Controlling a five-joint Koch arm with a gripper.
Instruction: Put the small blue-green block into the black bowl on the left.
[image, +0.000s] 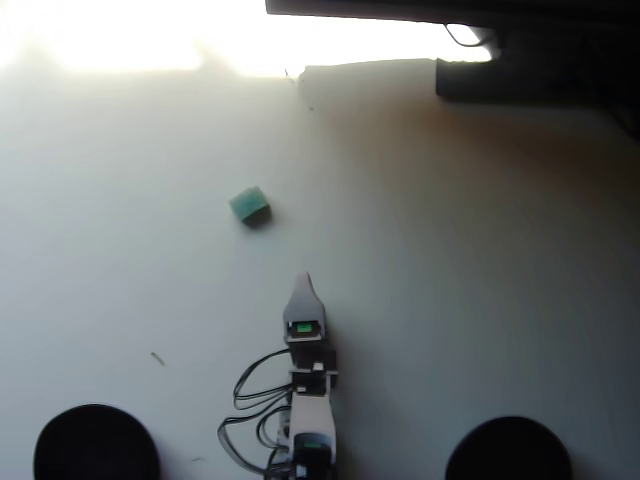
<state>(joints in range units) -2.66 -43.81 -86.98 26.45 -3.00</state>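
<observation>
Jaws of the Koch arm's gripper (303, 283) appear in the overhead view as a single pale tip pointing up the frame, one jaw apparently stacked behind the other, so whether they stand apart or together cannot be told; nothing is visibly held. Behind the tip, the wrist carries a green light (304, 326), and looped black cables (248, 400) trail toward the base at the bottom edge. On the bare white desk (470, 260), the small blue-green block (249, 206) lies up and to the left of the tip, near it but apart, resting free with one corner turned toward the arm. Two round black bowls flank the base: the black bowl (95, 443) at lower left in this view, judged to be the target, and a second black bowl (508, 450) at lower right; both are cut by the frame edge. Placement suggests a reach-then-return layout, with the block set ahead of the arm and the receptacles beside it. Strong glare washes out the upper left of the desk.
</observation>
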